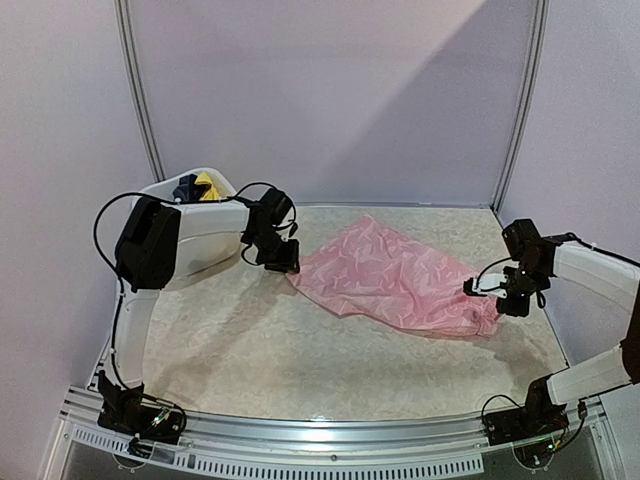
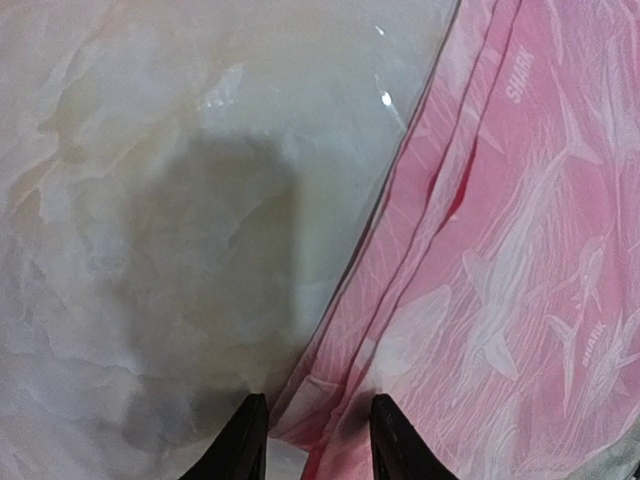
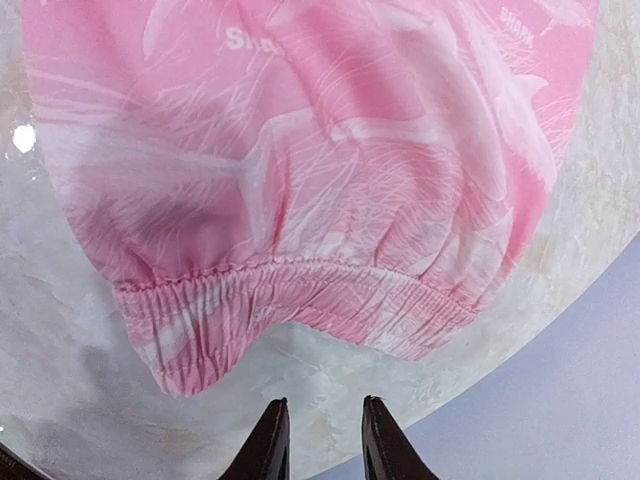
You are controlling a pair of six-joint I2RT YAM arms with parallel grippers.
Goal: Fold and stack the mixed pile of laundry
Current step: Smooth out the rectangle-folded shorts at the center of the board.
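There is one pink garment (image 1: 385, 275) spread on the table (image 1: 250, 350), in the middle and right part of the top view. It is thin, and many white sharks are printed on it. In the left wrist view the word "SHARK" (image 2: 520, 85) can be read in white letters at the upper right, and again, smaller, at the right edge. In the right wrist view the same word shows near the top of the cloth, partly hidden by a fold. One gathered elastic hem (image 3: 300, 285) runs across the lower part of the garment in that view.

There is one white tub (image 1: 222, 180) at the upper left of the top view. Two more pieces lie in it: one yellow piece (image 1: 207, 186) and one dark navy piece (image 1: 186, 188), touching each other.

There are two grippers. The left gripper (image 2: 318, 400) is at the left corner of the pink garment. Its jaws stand apart, and the edge of the cloth lies between the two fingers. The right gripper (image 3: 325, 402) is at the right end of the garment. Its jaws are a little apart with only bare table between them, and the elastic hem lies just beyond the fingertips (image 3: 278, 410) and does not touch them.
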